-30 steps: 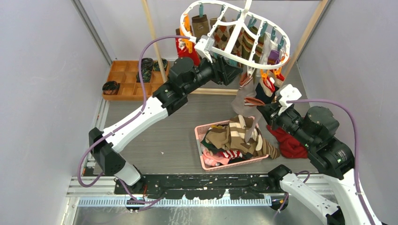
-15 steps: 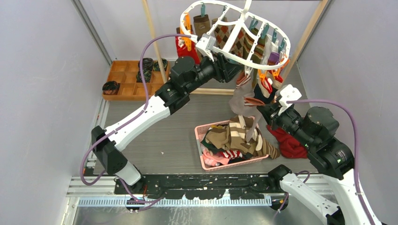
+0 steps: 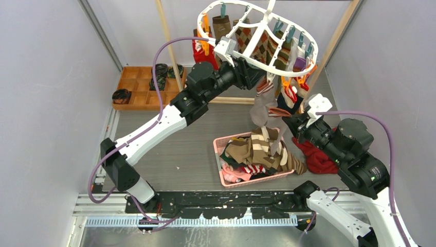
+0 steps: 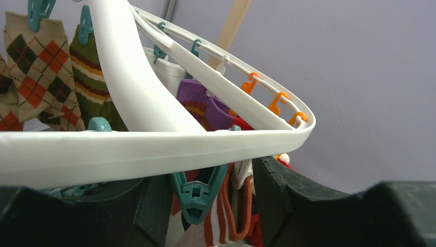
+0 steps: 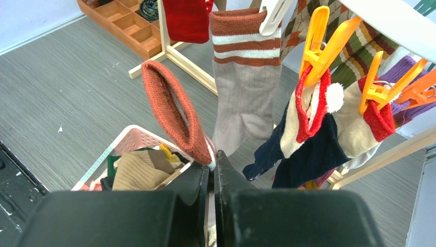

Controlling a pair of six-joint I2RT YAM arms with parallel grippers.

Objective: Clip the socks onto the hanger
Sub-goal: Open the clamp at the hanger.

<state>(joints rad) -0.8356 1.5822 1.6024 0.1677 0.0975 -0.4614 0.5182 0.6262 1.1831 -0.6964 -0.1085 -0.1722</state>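
Observation:
The white oval hanger [image 3: 257,38] hangs at the top with several socks pegged on it, among them argyle [image 4: 38,62] and striped ones. My left gripper [image 3: 258,77] is up under its near rim [image 4: 154,149]. It stands open [image 4: 211,200], with a teal peg [image 4: 198,193] between its fingers. My right gripper [image 3: 289,121] is shut [image 5: 212,164] on a sock with a rust-orange cuff [image 5: 172,116], held up below the hanger. A grey sock with a rust striped cuff [image 5: 246,87] hangs from a white peg just behind it.
A pink basket [image 3: 218,146] holding more socks [image 3: 254,152] sits below the right gripper. A red cloth [image 3: 316,157] lies to its right. A wooden tray [image 3: 134,85] with black rolls is at the back left. Wooden rack posts [image 3: 167,41] stand behind the hanger.
The left gripper has hardly moved under the hanger's rim, and the hanger has stayed as it was. The right gripper with its sock has shifted only a little.

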